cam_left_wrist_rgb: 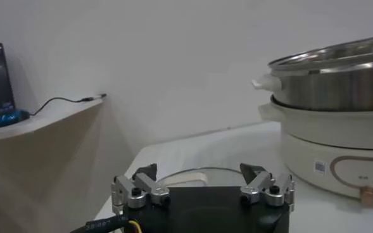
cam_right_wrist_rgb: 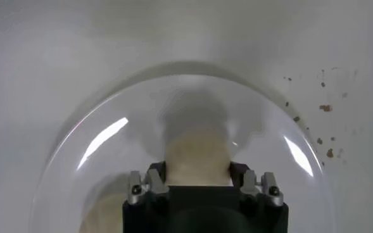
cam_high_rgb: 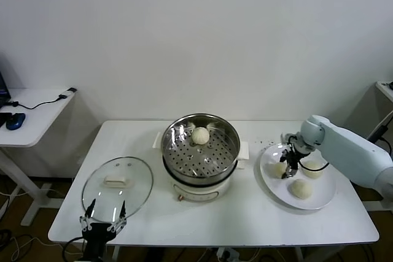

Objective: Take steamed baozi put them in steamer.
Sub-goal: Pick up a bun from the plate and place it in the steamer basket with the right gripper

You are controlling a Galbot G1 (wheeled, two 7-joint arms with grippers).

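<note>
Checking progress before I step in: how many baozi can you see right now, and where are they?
4. One baozi sits in the steamer. Three are on the plate: one at the right gripper, one behind, one nearer. None looks hidden.

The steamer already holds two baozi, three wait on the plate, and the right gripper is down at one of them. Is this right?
Not quite: the head view shows only one baozi in the steamer. The rest holds: three baozi wait on the plate, and the right gripper is down at one of them.
</note>
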